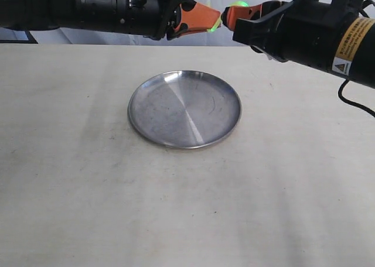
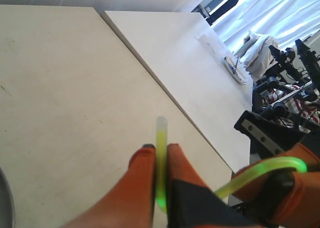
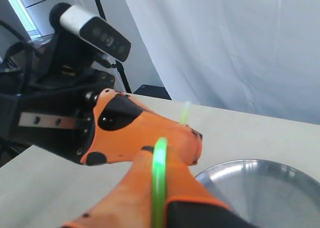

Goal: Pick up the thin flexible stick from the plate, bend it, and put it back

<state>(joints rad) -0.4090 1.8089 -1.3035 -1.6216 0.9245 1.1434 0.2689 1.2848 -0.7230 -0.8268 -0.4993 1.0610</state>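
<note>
The round silver plate (image 1: 184,109) lies bare on the table's middle, with nothing on it. High above its far rim both orange-fingered grippers meet, each clamped on the thin flexible stick (image 1: 215,26), which glows bright green and curves between them. My left gripper (image 1: 215,20) is shut on one end; the stick (image 2: 161,163) runs between its fingers and pokes out past the tips. My right gripper (image 1: 229,14) is shut on the other end, where the stick (image 3: 159,183) arches over its fingertips. The plate (image 3: 260,188) shows below the right gripper.
The pale table (image 1: 70,161) spreads wide around the plate. The left arm's black body (image 1: 88,9) and the right arm's black body (image 1: 316,33) hang over the table's far edge. A second table (image 2: 190,63) and equipment stand beyond.
</note>
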